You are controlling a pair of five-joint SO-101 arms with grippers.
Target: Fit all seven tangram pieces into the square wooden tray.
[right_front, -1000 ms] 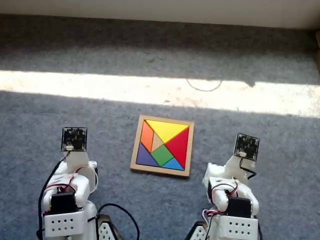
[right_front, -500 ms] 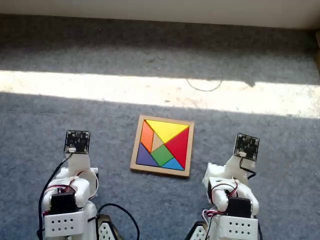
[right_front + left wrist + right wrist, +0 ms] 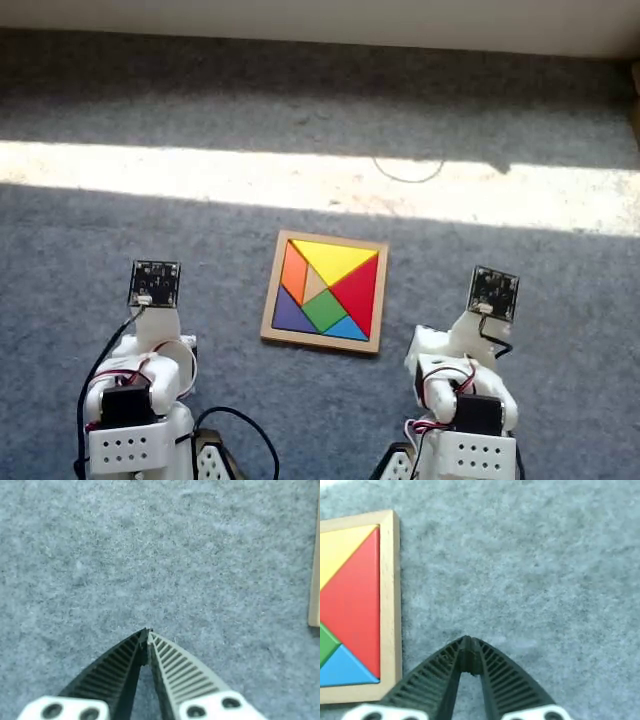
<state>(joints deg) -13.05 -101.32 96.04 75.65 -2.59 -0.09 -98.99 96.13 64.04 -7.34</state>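
Square wooden tray (image 3: 324, 343) on carpet, seven coloured tangram pieces (image 3: 330, 289) fitted inside

— How are the arms built?
— Left arm (image 3: 140, 372) and right arm (image 3: 455, 378): white shells, black servos, red wiring, square black camera boards (image 3: 154, 283).
— And the fingers?
— Ribbed. Left gripper (image 3: 146, 633): one black, one pale grey. Right gripper (image 3: 468, 643): both black.

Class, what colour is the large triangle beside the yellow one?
Red. The large triangle shows best in the right wrist view.

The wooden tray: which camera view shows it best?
The high view: the wooden tray is seen whole, all seven pieces inside. The right wrist view shows one side, with four pieces in part; the left wrist view, a strip of rim.
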